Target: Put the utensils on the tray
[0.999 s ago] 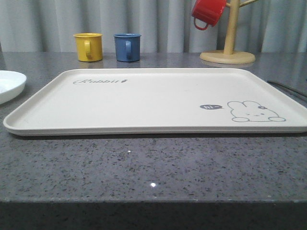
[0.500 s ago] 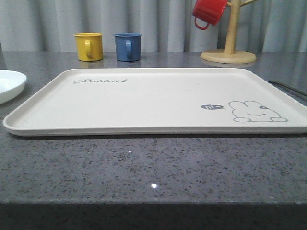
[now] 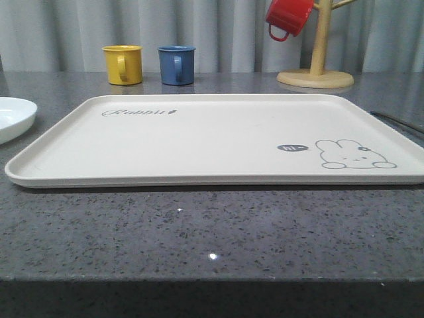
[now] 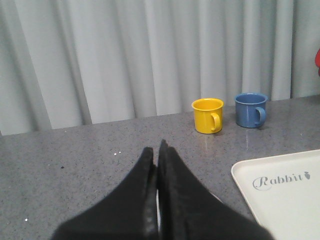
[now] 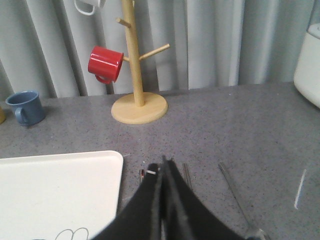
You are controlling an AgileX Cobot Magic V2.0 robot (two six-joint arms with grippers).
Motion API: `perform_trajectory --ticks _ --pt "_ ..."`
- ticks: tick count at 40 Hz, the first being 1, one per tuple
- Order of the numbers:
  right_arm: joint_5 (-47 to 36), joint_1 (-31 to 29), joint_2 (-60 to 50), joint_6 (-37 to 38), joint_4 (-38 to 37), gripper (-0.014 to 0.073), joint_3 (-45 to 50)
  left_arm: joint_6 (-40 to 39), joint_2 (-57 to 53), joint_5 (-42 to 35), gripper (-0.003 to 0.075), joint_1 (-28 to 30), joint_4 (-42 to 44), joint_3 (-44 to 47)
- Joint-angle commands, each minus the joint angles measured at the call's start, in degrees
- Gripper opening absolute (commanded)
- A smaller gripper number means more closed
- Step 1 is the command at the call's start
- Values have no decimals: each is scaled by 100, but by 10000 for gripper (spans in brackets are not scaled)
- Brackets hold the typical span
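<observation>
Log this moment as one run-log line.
left gripper: shut, empty | right gripper: shut, above utensils | tray: bare | plate: left of tray

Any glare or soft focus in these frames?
Front view: small specular glints on the granite counter near the front edge; tray evenly lit, thin shadow under its rim. Left wrist view: left gripper close and soft, yellow mug sharp. Right wrist view: right gripper dark and blurry, mug tree crisp.

My left gripper [image 4: 158,150]: matte black fingers, broad at base, tapering to narrow tips, slightly grainy surface. My right gripper [image 5: 164,162]: same black tapered fingers.
</observation>
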Motion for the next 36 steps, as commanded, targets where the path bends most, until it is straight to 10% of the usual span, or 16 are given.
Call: perform_trajectory --ticks 1,12,27,36 --pt "-330 -27 99 -43 -1 2 -196 -52 79 -405 36 -10 2 -224" --pt "-330 -27 99 -43 -6 612 -196 -52 79 -405 708 -10 -65 -224" --pt "-353 -27 99 -43 -6 661 -196 -52 576 -169 578 -57 -178 -422" --pt "-353 -27 99 -43 -6 661 -196 7 2297 1407 578 -661 -139 -1568"
